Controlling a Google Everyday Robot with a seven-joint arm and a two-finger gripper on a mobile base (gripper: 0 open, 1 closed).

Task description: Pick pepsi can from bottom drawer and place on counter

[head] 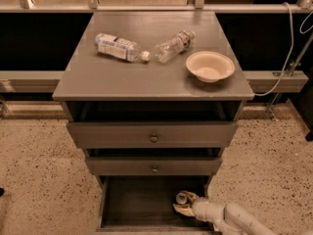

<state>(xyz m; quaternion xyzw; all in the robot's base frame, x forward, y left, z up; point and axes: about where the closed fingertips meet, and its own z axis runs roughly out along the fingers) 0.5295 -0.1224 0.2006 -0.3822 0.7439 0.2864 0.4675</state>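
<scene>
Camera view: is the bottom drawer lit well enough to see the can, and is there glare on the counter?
Camera view: the counter is evenly lit with only a mild sheen; the bottom drawer lies in shadow, so just the silver top of the pepsi can stands out, at the gripper on the drawer's right.
</scene>
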